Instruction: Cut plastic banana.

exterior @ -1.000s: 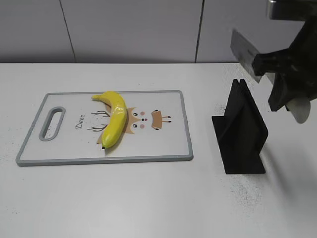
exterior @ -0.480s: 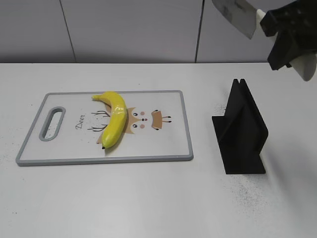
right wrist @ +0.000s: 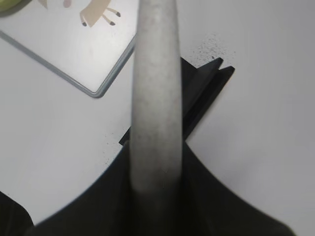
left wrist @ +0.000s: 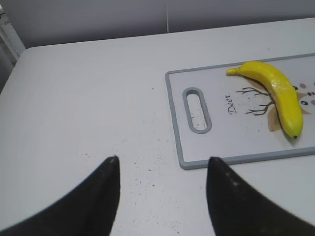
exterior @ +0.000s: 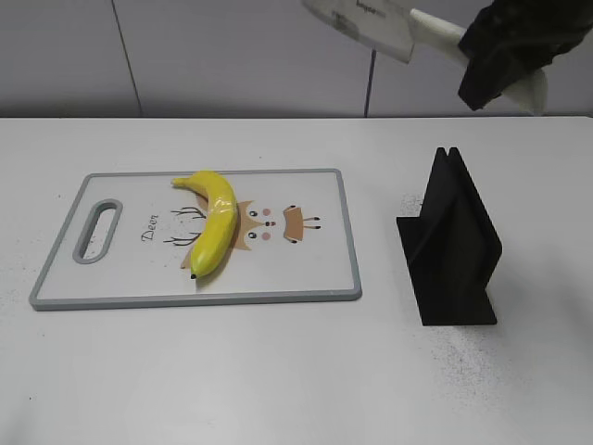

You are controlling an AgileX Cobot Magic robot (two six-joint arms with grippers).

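The yellow plastic banana (exterior: pixel 214 221) lies on the white cutting board (exterior: pixel 315 278), left of its middle; it also shows in the left wrist view (left wrist: pixel 280 96). My right gripper (exterior: pixel 505 51) is shut on the pale handle of a knife (exterior: pixel 366 20), held high above the table's back right, blade pointing left. In the right wrist view the knife handle (right wrist: pixel 156 93) runs up between the jaws. My left gripper (left wrist: pixel 162 164) is open and empty over bare table, left of the board (left wrist: pixel 226 158). It is out of the exterior view.
A black knife stand (exterior: pixel 451 246) stands right of the board, also visible under the handle in the right wrist view (right wrist: pixel 204 91). The board has a grey rim and a handle slot (exterior: pixel 97 230) at its left end. A grey wall runs behind the table.
My right gripper has lifted the knife up and away from the black stand and swung the blade leftward. The banana, board and stand have not moved.
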